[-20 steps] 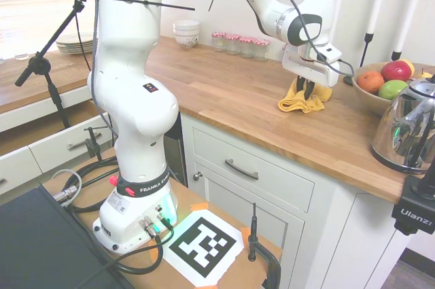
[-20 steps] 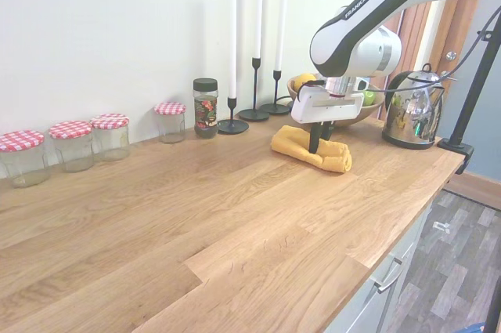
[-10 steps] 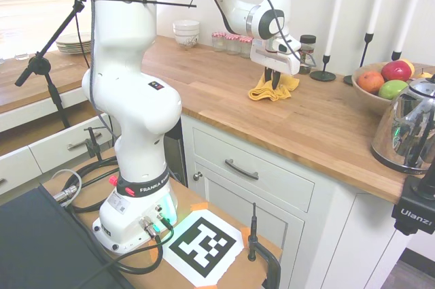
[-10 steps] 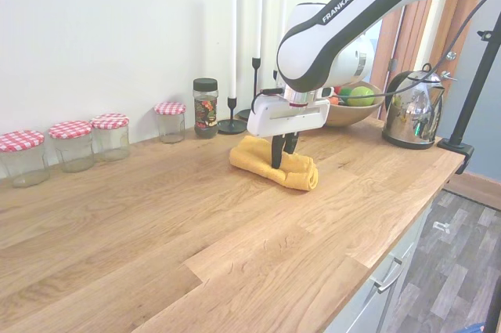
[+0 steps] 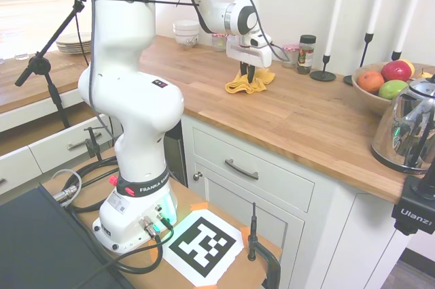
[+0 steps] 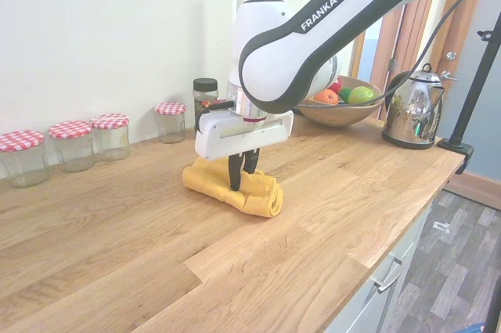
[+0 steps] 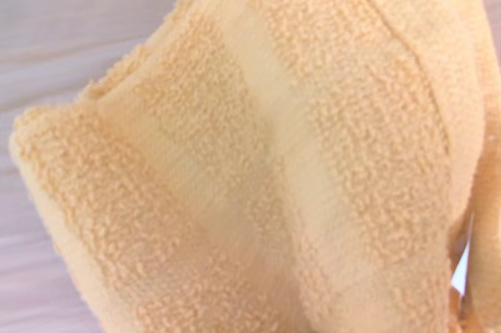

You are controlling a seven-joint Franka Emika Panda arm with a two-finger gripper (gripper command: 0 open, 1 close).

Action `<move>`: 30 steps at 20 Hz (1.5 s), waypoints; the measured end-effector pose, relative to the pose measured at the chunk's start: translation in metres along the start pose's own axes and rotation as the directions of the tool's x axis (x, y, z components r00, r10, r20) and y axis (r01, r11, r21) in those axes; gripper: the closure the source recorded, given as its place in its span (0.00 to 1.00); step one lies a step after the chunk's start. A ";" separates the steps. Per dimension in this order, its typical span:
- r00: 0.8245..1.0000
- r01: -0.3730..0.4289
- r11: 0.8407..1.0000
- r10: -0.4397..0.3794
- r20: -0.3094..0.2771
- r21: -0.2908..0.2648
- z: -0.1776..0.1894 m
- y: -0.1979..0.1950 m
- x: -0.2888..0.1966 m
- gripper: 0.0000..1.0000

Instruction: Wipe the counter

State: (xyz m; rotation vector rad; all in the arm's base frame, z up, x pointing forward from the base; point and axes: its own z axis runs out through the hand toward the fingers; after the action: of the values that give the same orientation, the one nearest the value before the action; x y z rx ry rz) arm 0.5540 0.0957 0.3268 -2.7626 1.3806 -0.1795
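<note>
The counter (image 6: 329, 200) had lots of bare wood on both sides; the gripper (image 6: 237, 182) pinched the yellow cloth (image 6: 232, 184) — it had slid from the fruit bowl (image 6: 338, 110) toward the jars (image 6: 109, 135).

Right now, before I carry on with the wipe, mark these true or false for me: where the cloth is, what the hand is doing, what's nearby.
1. The hand is closed on the yellow cloth. True.
2. The cloth is lifted clear of the counter. False: it lies on the wood.
3. The kettle stands between the cloth and the checked-lid jars. False: it stands at the counter's far end, past the fruit bowl.
4. The fruit bowl holds fruit. True.
</note>
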 end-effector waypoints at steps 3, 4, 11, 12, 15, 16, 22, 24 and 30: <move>1.000 0.015 1.000 -0.015 -0.003 0.002 0.000 -0.016 -0.020 1.00; 1.000 0.021 1.000 -0.021 -0.003 0.003 0.000 -0.021 -0.027 1.00; 0.998 0.058 0.998 -0.058 0.002 -0.004 -0.001 -0.063 -0.072 1.00; 0.998 0.062 0.998 -0.062 0.003 -0.005 -0.001 -0.068 -0.078 1.00; 0.997 0.071 0.997 -0.071 0.008 -0.007 -0.001 -0.080 -0.090 1.00; 0.997 0.073 0.997 -0.073 0.009 -0.008 -0.001 -0.082 -0.092 1.00; 0.997 0.071 0.997 -0.071 0.011 -0.010 -0.001 -0.084 -0.092 1.00; 0.998 0.060 0.998 -0.059 0.015 -0.009 -0.001 -0.083 -0.087 1.00; 0.999 0.022 1.000 -0.022 0.024 -0.011 0.001 -0.058 -0.021 1.00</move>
State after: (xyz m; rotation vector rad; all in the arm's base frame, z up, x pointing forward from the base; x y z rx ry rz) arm 0.5874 0.1469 0.3297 -2.7800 1.3504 -0.1398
